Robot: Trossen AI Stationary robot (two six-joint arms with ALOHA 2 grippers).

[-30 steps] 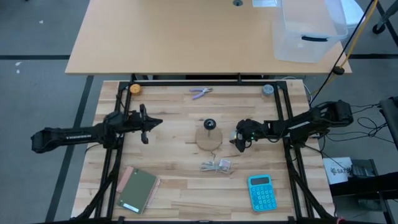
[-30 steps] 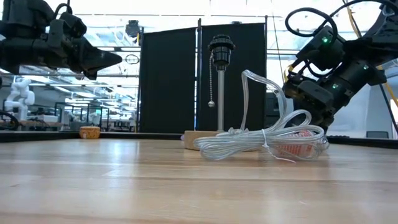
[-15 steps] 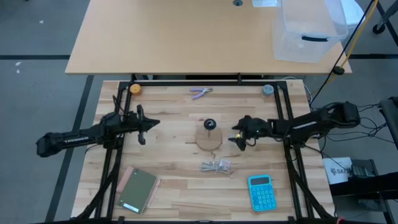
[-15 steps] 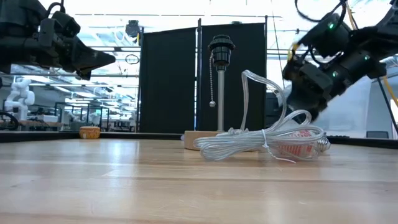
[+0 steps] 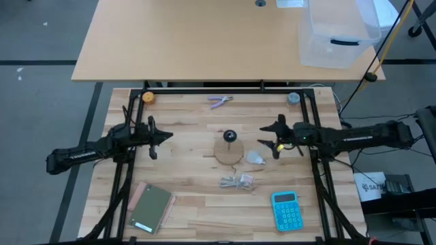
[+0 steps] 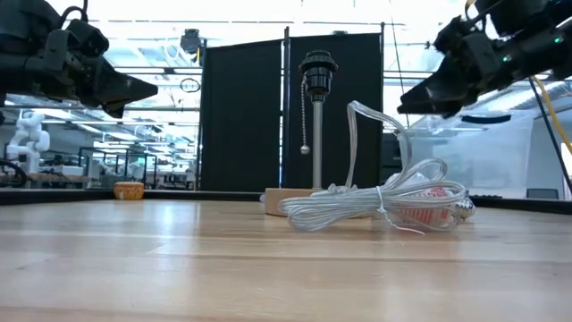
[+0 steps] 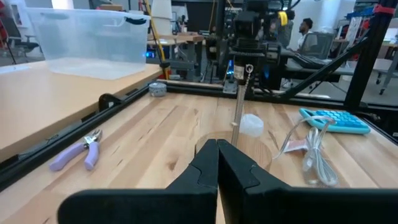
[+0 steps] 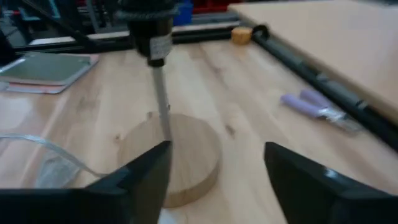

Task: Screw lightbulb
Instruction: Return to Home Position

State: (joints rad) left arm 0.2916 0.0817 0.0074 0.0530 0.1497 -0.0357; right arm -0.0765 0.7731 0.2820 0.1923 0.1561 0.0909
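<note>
Near the table's middle, just on the right-edge side of the lamp's round wooden base (image 5: 229, 154), the lightbulb (image 5: 255, 158) lies on the bare wood, free of both tools. Close by, a little toward the far edge, the right tool (image 5: 274, 139) hangs with its fingers spread wide and empty. Toward the left edge, the left tool (image 5: 154, 136) has its fingers pressed together. The lightbulb looks light, thin-walled and slick, apt to roll and to crack under a hard squeeze. A gentle pinch across the rounded globe, leaving the screw end clear for the socket (image 5: 230, 136), seems best.
</note>
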